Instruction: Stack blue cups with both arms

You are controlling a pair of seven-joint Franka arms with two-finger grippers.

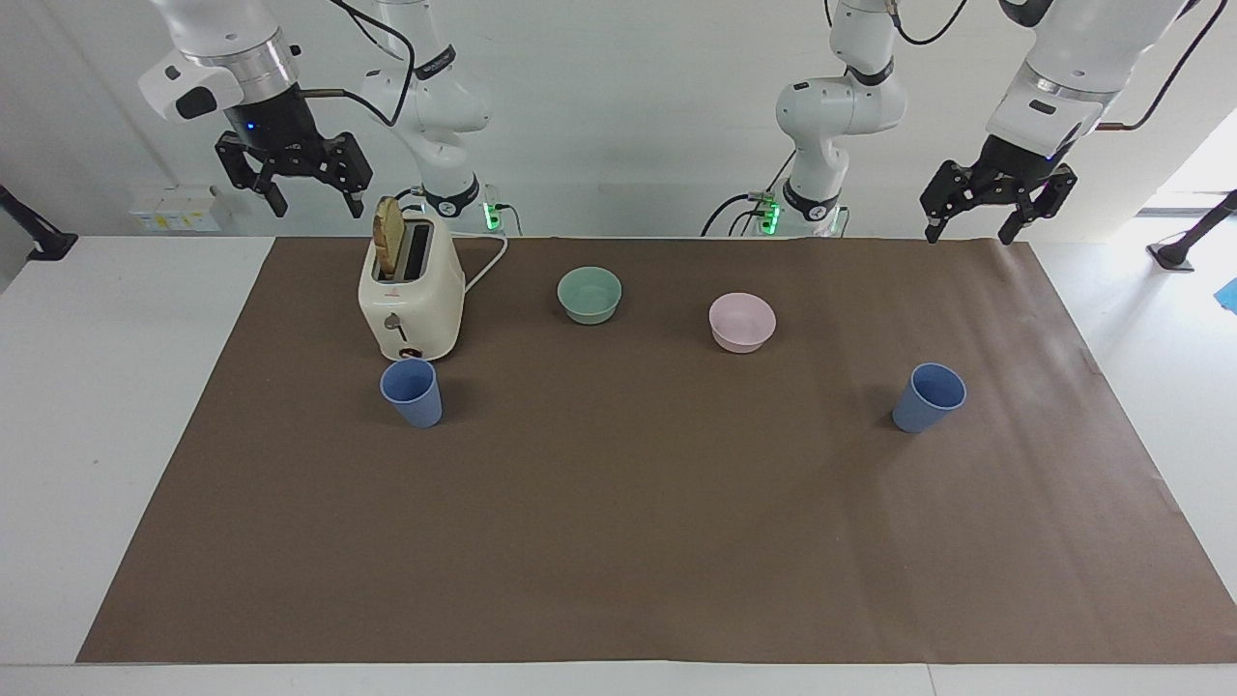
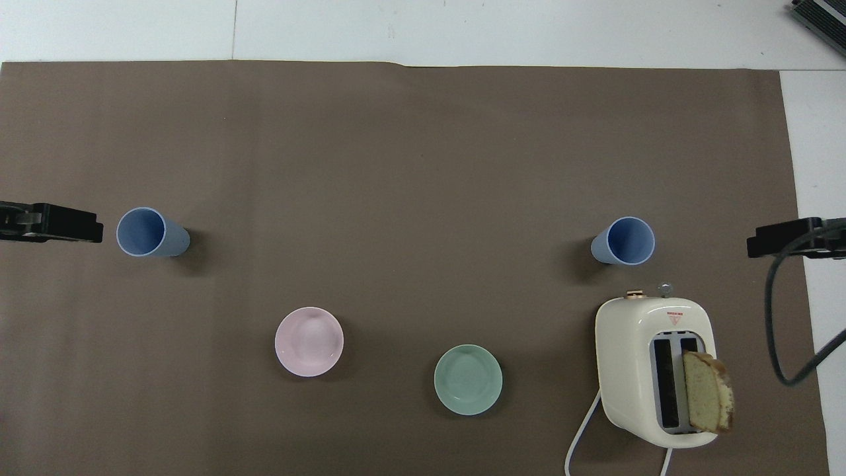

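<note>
Two blue cups stand upright and apart on the brown mat. One blue cup (image 1: 930,398) (image 2: 151,233) is toward the left arm's end. The other blue cup (image 1: 413,393) (image 2: 622,241) is toward the right arm's end, just farther from the robots than the toaster. My left gripper (image 1: 971,228) (image 2: 53,223) hangs high over the mat's edge at its own end, open and holding nothing. My right gripper (image 1: 317,203) (image 2: 786,238) hangs high beside the toaster, also open with nothing in it. Neither gripper touches a cup.
A cream toaster (image 1: 411,300) (image 2: 654,370) with a slice of bread in one slot stands near the right arm. A mint-green bowl (image 1: 589,294) (image 2: 468,379) and a pale pink bowl (image 1: 742,321) (image 2: 308,341) sit between the cups, nearer to the robots.
</note>
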